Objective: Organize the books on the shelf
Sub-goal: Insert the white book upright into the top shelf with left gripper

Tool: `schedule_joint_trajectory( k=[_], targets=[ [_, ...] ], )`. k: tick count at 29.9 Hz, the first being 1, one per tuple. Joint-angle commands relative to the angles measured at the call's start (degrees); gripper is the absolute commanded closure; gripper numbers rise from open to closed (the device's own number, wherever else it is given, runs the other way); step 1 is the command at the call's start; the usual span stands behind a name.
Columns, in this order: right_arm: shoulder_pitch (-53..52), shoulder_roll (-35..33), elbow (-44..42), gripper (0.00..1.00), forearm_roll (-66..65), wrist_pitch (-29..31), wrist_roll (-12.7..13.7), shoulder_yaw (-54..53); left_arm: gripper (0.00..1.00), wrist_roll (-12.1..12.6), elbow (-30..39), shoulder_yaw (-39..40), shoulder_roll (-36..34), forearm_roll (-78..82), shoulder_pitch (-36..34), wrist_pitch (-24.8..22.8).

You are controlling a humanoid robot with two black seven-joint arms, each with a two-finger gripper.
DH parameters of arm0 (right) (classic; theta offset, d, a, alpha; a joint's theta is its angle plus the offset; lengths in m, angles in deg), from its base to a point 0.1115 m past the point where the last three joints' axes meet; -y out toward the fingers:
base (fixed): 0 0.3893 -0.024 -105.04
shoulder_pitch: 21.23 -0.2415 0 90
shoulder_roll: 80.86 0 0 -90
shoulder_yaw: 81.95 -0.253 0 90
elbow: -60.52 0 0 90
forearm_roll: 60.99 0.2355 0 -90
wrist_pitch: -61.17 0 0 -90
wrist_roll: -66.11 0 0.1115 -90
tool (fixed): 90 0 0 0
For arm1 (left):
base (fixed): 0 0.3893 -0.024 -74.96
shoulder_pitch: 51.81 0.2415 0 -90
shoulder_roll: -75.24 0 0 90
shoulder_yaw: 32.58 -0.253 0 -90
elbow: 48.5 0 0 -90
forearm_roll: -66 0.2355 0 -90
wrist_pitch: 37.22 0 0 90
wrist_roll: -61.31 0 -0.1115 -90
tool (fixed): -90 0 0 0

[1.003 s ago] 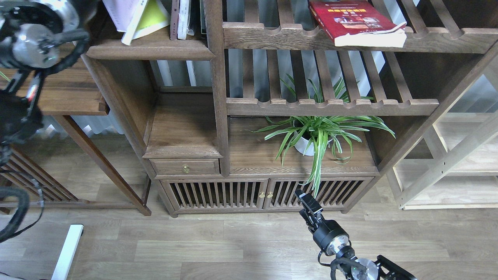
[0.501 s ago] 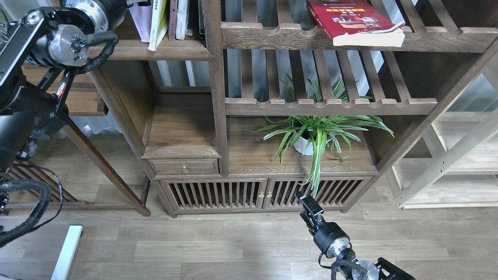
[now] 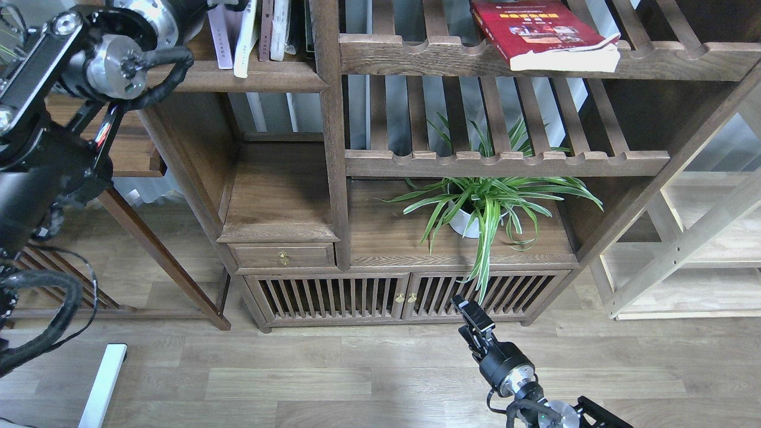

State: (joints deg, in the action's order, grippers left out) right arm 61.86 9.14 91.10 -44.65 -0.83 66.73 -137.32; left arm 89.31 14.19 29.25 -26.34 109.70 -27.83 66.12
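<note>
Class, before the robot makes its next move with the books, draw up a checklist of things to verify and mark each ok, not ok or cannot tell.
1. Lavender book upright on the shelf: ok.
2. Pale-spined book upright beside it: ok, leaning slightly.
3. Red book on the shelf with the others: not ok, it lies flat on the slatted rack.
4. Left end effector's state: cannot tell, cut off at the top edge.
5. Right end effector free: ok, empty, low by the cabinet doors.
</note>
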Motion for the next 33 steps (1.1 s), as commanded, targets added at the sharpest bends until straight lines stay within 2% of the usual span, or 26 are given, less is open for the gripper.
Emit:
schedule_joint_trajectory(
  k=[1,10,15,21,26,33],
  targets=[
    [0.05,0.0,0.0,0.01,0.02,0.0,0.0,0.0,0.32,0.0,0.42,0.04,0.86,-0.19,-0.87,-0.07],
    [0.4,0.0,-0.09,0.01,-0.07,0.0,0.0,0.09,0.3,0.0,2.79,0.48,1.39,-0.28,-2.19,0.02],
    [0.4,0.0,-0.09,0.01,0.01,0.0,0.0,0.0,0.28,0.0,6.3,0.92,1.65,-0.2,-2.89,0.46],
    [0.23,0.0,-0.17,0.01,2.38,0.0,-0.7,0.0,0.27,0.0,9.82,2.15,-1.86,-0.28,-1.58,0.63],
    [0.23,0.0,-0.44,0.01,2.83,0.0,-0.88,0.44,0.26,0.0,14.56,2.24,-7.3,-0.28,3.95,0.63],
    [-0.3,0.0,-0.61,0.01,2.65,0.0,-0.71,0.53,0.25,0.0,22.65,6.1,-8.89,-0.64,12.83,0.63]
  ],
)
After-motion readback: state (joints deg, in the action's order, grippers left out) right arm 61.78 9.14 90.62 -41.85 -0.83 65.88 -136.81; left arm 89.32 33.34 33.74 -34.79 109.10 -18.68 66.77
